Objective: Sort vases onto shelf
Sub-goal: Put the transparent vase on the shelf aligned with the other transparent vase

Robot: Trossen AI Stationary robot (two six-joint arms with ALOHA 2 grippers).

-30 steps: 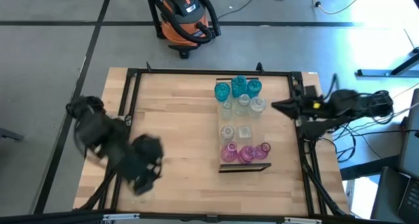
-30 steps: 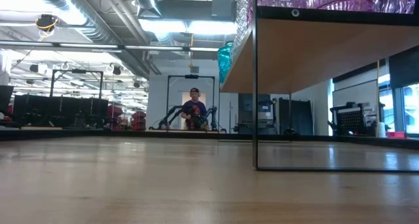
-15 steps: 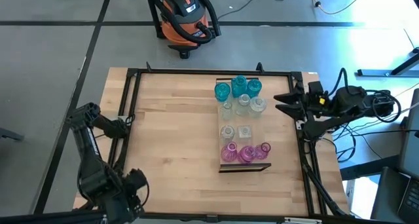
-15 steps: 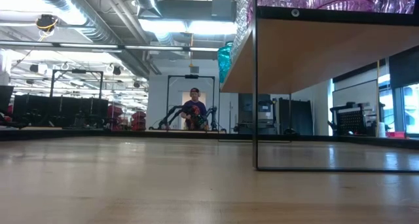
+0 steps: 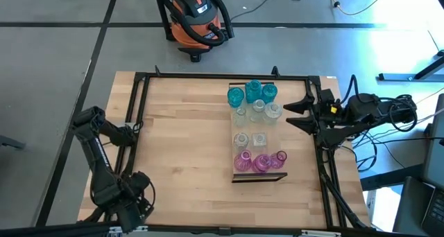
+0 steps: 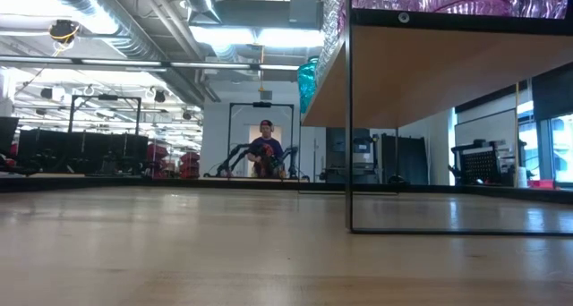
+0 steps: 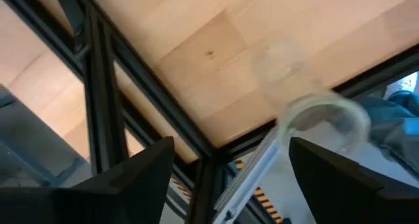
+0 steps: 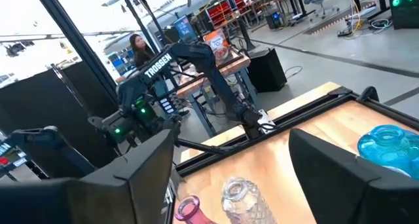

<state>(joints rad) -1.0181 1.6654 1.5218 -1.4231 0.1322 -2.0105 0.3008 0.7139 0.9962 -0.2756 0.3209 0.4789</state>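
Left gripper (image 7: 229,145): nearest item, over the table's near corner, well to the left of the long light-wood shelf board (image 5: 267,148). Fingers stand wide apart and grip nothing.
Stray vase: one small clear glass vase (image 7: 283,61) on the tabletop by the black table frame (image 7: 98,86), just ahead of the left gripper's fingers. It is the only vase seen off the shelf. Whether it stands upright cannot be told.
Key relation: the stray vase lies well left of the shelf's dark near end, and the left arm is by far the nearer. The vase is off to the right of the gap between the open fingers, so a shift to the right, a short advance and a close would likely secure it.
Shelf axis: runs near to far, with the dark edge at the near end.
Pink vases (image 5: 261,162): three, on the shelf just behind the dark edge.
Clear vases (image 5: 257,109): five, on the shelf's middle, in two rows.
Right gripper (image 5: 297,114): just to the right of the shelf's middle, pointing at it. Fingers are spread wide and empty.
Teal vases (image 5: 253,89): three, at the shelf's far end.
Orange-and-black shop vacuum (image 5: 198,19): on the floor beyond the shelf's far end.
Person (image 6: 266,148): far across the room.
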